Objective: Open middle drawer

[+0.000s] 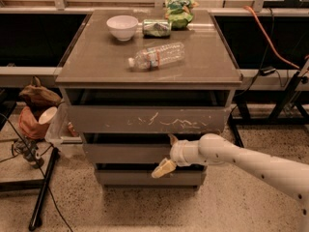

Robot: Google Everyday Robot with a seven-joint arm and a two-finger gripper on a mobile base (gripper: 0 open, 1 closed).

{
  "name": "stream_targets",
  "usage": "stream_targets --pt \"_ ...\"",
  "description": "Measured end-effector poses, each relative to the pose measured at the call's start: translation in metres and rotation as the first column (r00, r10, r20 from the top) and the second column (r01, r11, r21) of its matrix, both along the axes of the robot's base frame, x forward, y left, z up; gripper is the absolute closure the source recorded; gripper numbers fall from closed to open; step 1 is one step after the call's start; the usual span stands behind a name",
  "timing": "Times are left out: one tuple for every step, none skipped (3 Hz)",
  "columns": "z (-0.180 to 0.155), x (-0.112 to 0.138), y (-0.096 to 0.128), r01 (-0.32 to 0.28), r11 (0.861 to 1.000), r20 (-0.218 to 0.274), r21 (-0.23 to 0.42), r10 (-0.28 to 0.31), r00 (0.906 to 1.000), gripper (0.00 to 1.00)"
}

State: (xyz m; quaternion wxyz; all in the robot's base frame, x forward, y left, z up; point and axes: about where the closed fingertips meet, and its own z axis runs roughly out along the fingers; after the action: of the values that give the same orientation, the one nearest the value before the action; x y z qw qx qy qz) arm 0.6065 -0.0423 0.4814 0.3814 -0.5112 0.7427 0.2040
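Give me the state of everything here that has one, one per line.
middle drawer, looks shut or barely ajar
gripper, open, at the middle drawer's front, right of centre
water bottle, lying on its side
bowl, upright
can, lying on its side

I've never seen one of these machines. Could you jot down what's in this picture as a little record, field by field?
furniture: grey-brown cabinet with three drawers
on top: white bowl, can on its side, green bag, plastic bottle lying down
arm: white arm, reaching in from the right
end effector: end effector at the front of the middle drawer, fingers spread, one near its upper edge, one near its lower edge
top drawer: top drawer, white scratches on its front
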Motion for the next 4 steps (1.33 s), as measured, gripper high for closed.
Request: stream_targets --pt "-0.017 0.024 0.011 -0.017 0.999 0.006 -0.034 0.017 0.9998 0.0" --pt "-0.039 0.044 0.022 -0.036 0.998 -0.016 -0.059 0.035 0.9993 0.0" --pt "-0.061 0.057 0.031 -0.067 0.993 -0.056 -0.101 0.062 0.9965 0.0" --pt "-0.061 0.057 0.032 -0.07 0.992 -0.058 -0.108 0.064 0.9962 0.0"
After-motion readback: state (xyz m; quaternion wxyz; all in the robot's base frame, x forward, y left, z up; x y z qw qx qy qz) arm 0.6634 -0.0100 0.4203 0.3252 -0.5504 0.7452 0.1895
